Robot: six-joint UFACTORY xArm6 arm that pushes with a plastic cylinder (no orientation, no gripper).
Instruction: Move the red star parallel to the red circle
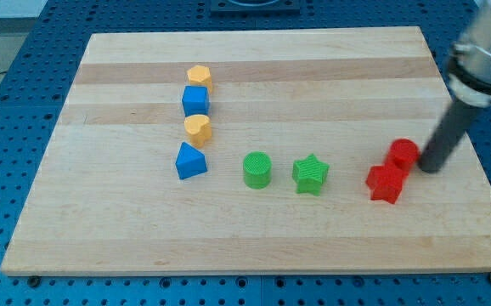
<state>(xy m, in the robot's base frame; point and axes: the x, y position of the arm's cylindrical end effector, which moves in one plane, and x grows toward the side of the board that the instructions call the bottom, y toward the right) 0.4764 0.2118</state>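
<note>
Blocks are seen scattered on a pale wooden board. My tip, a bare dark rod with nothing gripped, is planted just at three o'clock of the red plastic circle, near the board's right edge. The red plastic star is pressed against the circle at seven o'clock. Open wood is left below and above the pair. A green star and green cylinder are lined up at nine o'clock.
</note>
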